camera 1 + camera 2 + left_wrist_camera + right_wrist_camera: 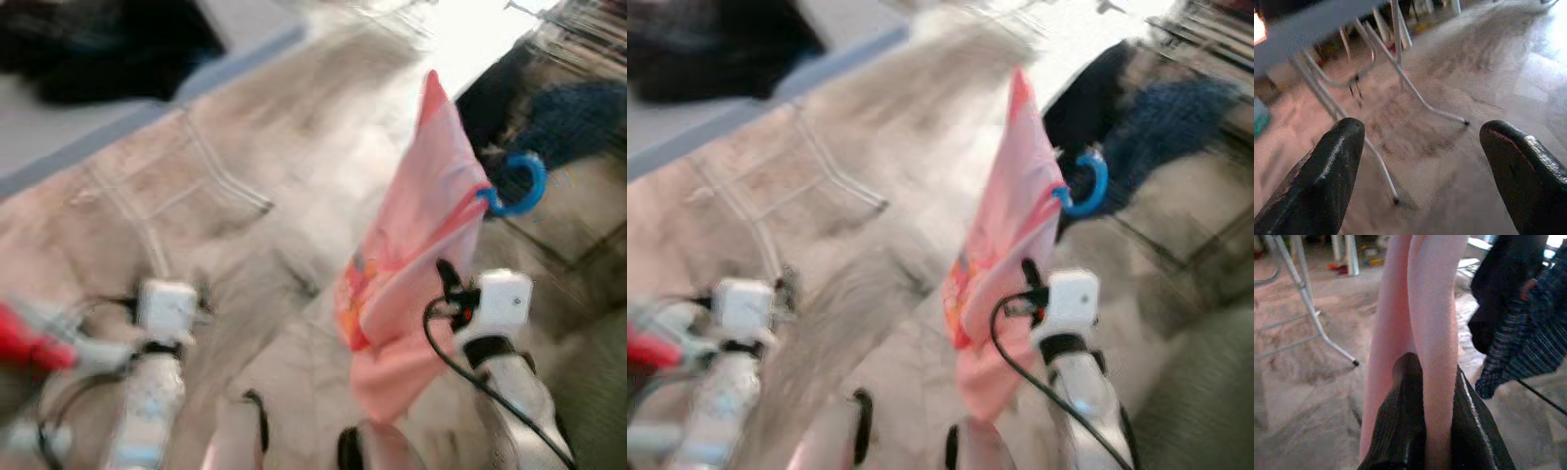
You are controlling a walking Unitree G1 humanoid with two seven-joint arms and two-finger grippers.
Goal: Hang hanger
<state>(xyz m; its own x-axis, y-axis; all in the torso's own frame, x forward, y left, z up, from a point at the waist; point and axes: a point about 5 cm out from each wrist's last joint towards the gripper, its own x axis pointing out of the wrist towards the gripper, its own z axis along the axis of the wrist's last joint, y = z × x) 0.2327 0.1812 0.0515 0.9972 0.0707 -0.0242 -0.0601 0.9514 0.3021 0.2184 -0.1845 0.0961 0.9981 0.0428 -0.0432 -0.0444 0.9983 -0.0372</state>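
A pink garment [421,245] hangs on a hanger whose blue hook [524,191] sticks out at its upper right. My right gripper [1437,421] is shut on the garment's folded pink cloth, holding it up in front of me at the right. The hanger's body is hidden under the cloth. My left gripper [1420,132] is open with nothing between its fingers, held low at the left over the floor. The eye views are blurred.
A grey folding table [59,147] with a dark cloth [98,49] on it stands at the upper left, its white legs [225,181] on the floor. Dark and blue plaid clothes [568,122] hang at the right, beside the pink garment.
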